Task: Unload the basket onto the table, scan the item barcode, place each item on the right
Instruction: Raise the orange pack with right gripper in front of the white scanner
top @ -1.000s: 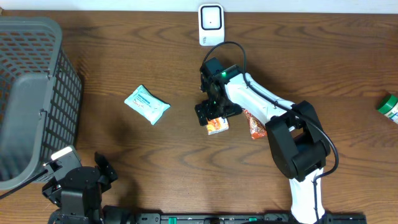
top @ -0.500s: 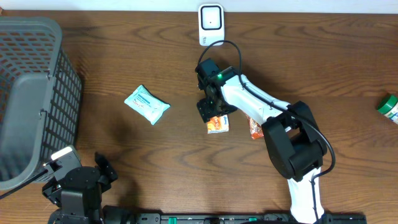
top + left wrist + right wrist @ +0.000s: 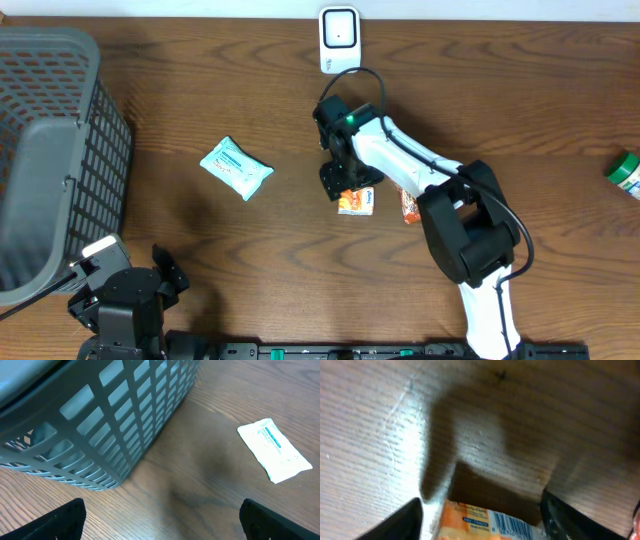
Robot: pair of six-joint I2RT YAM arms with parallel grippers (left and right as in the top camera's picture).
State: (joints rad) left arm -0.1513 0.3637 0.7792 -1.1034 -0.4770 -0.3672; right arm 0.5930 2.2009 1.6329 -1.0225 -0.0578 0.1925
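**Desk:** What is the right claw [image 3: 349,186] doing over the brown wooden surface [image 3: 200,90]?

**Field:** It is pointing straight down near the middle of the surface. A small orange foil packet [image 3: 357,202] is sitting between its two black fingers [image 3: 407,517]. In the wrist view the packet is nearly filling the gap, and a blue-and-white barcode [image 3: 512,524] is showing on the face turned toward the camera. The fingers are standing fairly far apart, but I cannot tell whether they are pressing on the packet or only flanking it.

**Desk:** And where is the scanner sitting?

**Field:** A white rectangular scanner unit [image 3: 339,40] is sitting at the far edge of the surface. It is well apart from the packet and almost straight beyond the claw.

**Desk:** Is anything lying close by?

**Field:** A second orange-red snack packet [image 3: 410,205] is lying just beside the first, partly under the right arm. A white-and-teal wipes pouch [image 3: 236,168] is lying to the left, apart from both. A green-and-white container [image 3: 625,172] is peeking in at the right edge.

**Desk:** And the left claw [image 3: 160,522]?

**Field:** It is hanging wide open at the near left corner, holding nothing. It is facing a grey plastic mesh basket [image 3: 110,420] and the wipes pouch.
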